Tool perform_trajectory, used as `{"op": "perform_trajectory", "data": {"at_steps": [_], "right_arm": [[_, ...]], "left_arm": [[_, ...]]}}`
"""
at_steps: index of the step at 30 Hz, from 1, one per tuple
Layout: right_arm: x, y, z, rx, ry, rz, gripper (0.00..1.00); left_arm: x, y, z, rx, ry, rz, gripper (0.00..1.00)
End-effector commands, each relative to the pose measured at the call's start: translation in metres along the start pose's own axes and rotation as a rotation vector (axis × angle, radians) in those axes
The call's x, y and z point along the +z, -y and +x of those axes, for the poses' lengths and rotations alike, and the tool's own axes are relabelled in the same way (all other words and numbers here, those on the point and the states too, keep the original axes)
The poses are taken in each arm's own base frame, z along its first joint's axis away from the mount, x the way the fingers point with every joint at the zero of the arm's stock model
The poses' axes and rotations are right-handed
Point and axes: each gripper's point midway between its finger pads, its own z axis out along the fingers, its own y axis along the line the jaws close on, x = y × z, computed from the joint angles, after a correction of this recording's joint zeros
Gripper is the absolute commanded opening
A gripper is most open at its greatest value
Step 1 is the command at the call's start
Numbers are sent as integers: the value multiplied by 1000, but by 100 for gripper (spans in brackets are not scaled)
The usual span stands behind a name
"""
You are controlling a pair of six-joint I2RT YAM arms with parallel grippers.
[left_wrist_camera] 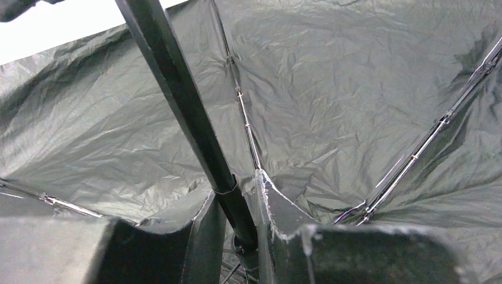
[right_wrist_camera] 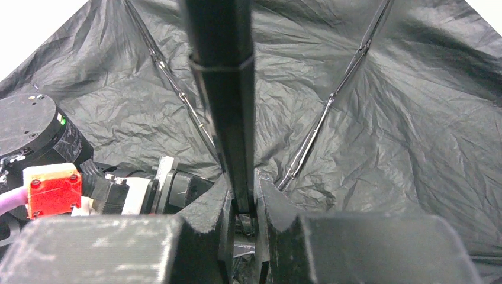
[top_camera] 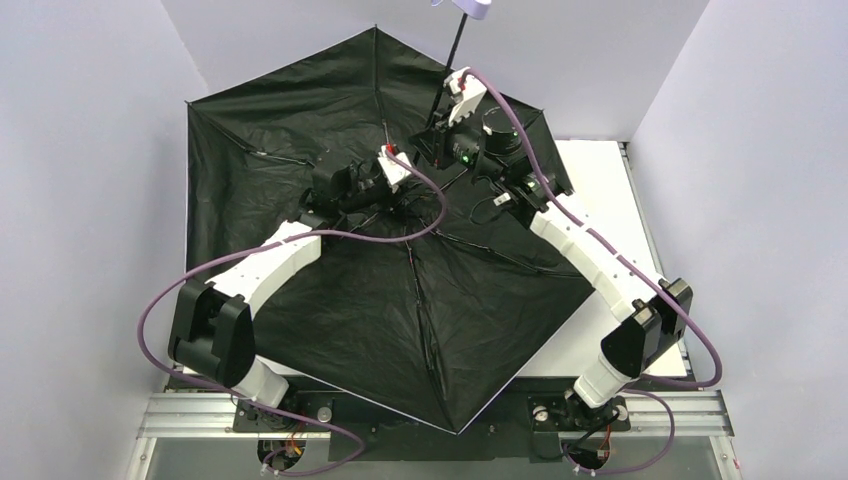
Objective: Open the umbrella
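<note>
The umbrella's canopy is spread wide, black lining up, over most of the table. Its thin black shaft rises up and back to the lavender handle at the top edge. My left gripper is shut on the shaft low down near the hub; in the left wrist view the shaft runs between its fingers, and the gripper shows there. My right gripper is shut on the shaft just above; in the right wrist view the shaft is pinched between the gripper's fingers.
The white table shows only at the right of the canopy. Grey walls enclose the left, back and right. Metal ribs run across the lining. The left arm's wrist with a red tag sits beside my right gripper.
</note>
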Motion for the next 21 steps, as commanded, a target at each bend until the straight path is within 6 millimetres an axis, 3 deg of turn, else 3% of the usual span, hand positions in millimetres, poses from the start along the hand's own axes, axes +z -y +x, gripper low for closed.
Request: {"op": "perform_trajectory", "data": {"at_steps": [1,3,4,5,8,9,12,13,15,18,19,21], "right_arm": [[-110,-69,-195,-47,596,-191,0],[-104,-64,-181,-52,562,-174,0],[-97,-57,-163,-72,522,-154,0],[-92,-53,-151,-76,496,-139,0],[-75,-35,-88,-76,354,-111,2],[-73,-33,-76,-78,325,-117,7],[-69,-25,-32,-102,223,-117,44],[-71,-25,-26,-120,204,-125,54],[-77,-22,-10,-147,142,-123,62],[-97,-13,27,-174,-3,-89,67],[-108,-10,31,-197,-17,-70,69],[-128,9,50,-208,-89,19,71]], "left_arm": [[-80,-2,196,-169,-626,-105,3],[-74,-8,166,-176,-535,-115,0],[-69,-9,150,-197,-484,-113,0],[-65,-15,123,-172,-413,-130,0],[-56,-27,62,-151,-258,-185,0],[-54,-30,41,-130,-207,-195,0],[-51,-37,3,-102,-131,-216,0],[-52,-38,-10,-84,-108,-222,0],[-56,-42,-25,-32,-88,-240,0],[-70,-54,-50,71,-62,-294,0],[-75,-59,-57,124,-61,-313,0],[-87,-65,-74,216,-44,-350,0]]}}
